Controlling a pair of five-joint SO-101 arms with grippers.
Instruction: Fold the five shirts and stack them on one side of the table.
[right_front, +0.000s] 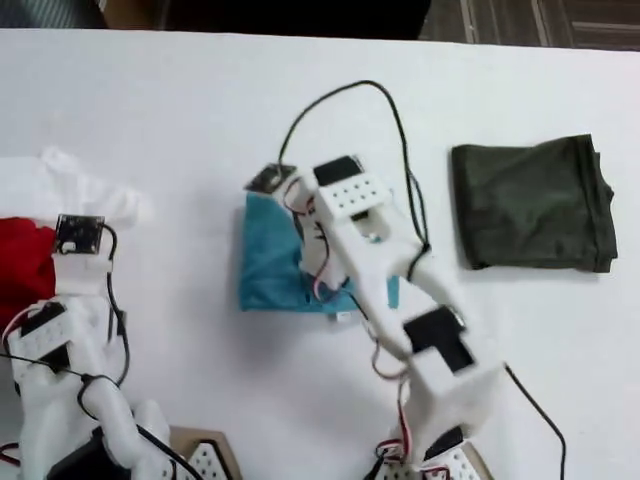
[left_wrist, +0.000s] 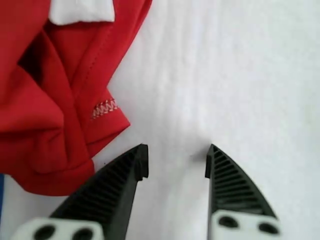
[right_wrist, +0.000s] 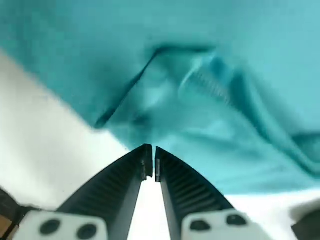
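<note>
So, going from the left: the red shirt was bunched up at the far left edge of the table, not folded at all, just a crumpled heap. Right next to it, a bit further back, sat the white shirt, also loose and rumpled, and pretty hard to pick out against the white tabletop.

The left arm was parked over that corner. From its wrist cam, the left gripper had its jaws spread wide with nothing between them, hovering over a white surface just beside the red shirt's hem. Honestly couldn't tell if that white was the shirt or the bare table.

Middle of the table: the teal shirt was lying in a roughly squared-off fold, with the right arm stretched across it and covering its right part. A black cable looped up behind the arm. On the wrist cam the right gripper had its fingers pinched together with only a sliver of a gap, tips right at the wrinkled edge of the teal cloth. Whether any fabric was caught in there, no idea.

Far right, well apart from everything else, the dark green shirt was lying folded into a neat rectangle, flat on the table.
</note>
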